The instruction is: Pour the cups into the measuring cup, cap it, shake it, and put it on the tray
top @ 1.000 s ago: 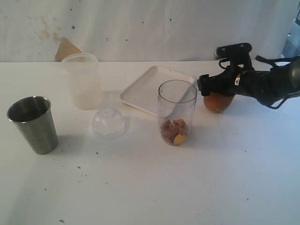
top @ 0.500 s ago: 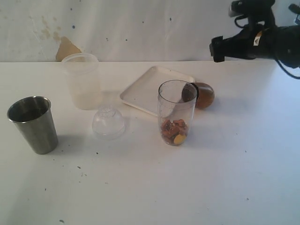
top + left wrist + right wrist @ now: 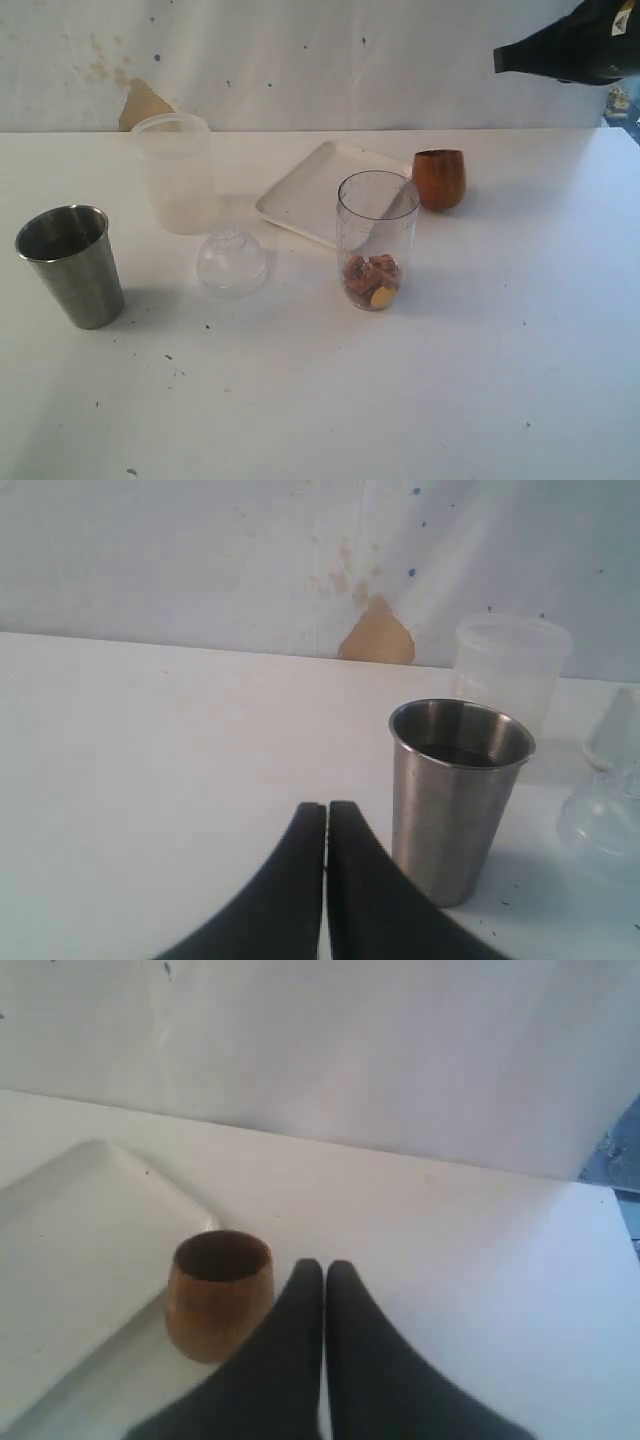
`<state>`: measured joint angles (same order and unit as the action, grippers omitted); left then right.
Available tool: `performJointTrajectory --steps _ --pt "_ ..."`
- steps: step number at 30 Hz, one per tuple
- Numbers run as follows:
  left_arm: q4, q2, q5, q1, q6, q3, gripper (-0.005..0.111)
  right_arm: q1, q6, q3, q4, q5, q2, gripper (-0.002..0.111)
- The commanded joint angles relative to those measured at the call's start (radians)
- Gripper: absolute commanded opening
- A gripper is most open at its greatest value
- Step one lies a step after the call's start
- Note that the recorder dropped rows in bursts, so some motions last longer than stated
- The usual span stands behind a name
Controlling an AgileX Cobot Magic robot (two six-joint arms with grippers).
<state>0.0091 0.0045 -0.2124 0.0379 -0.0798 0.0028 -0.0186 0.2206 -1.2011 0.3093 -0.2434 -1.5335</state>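
White tabletop (image 3: pixel 500 380) w/ wooden cup (image 3: pixel 439 179) by tray (image 3: pixel 310 195); left pincer (image 3: pixel 326 810), right pincer (image 3: pixel 324 1268) clenched empty per wrist views.

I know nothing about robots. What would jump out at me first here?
The clear measuring cup mid-table, with brownish pieces at its bottom. Behind it a white tray, with a small wooden cup upright by its corner. Far left stands a steel tumbler; a dark robot arm hangs top right.

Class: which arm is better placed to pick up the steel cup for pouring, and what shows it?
Left. The steel cup stands on the left side, just ahead of the left tool in its wrist view. The right tool faces the wooden cup, far on the other side.
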Motion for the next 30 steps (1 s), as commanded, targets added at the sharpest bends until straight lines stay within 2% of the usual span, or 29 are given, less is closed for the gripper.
performJointTrajectory --steps 1,6,11,16,21,30 --pt "-0.001 -0.005 0.012 -0.004 -0.001 -0.003 0.001 0.0 0.006 0.095 -0.035 0.01 0.11 0.0" --pt "-0.001 -0.005 0.012 -0.004 -0.001 -0.003 0.001 0.0 0.011 0.325 -0.116 0.193 0.319 0.0" --pt "-0.001 -0.005 0.012 -0.004 -0.001 -0.003 0.001 0.0 0.039 0.51 -0.137 0.274 0.563 0.0" --pt "-0.001 -0.005 0.012 -0.004 -0.001 -0.003 0.001 0.0 0.077 0.633 -0.137 0.168 0.819 0.0" --pt "-0.001 -0.005 0.012 -0.004 -0.001 -0.003 0.001 0.0 0.15 0.835 -0.178 0.135 1.221 0.0" --pt "-0.001 -0.005 0.012 -0.004 -0.001 -0.003 0.001 0.0 0.15 0.883 -0.18 0.0 1.497 0.0"
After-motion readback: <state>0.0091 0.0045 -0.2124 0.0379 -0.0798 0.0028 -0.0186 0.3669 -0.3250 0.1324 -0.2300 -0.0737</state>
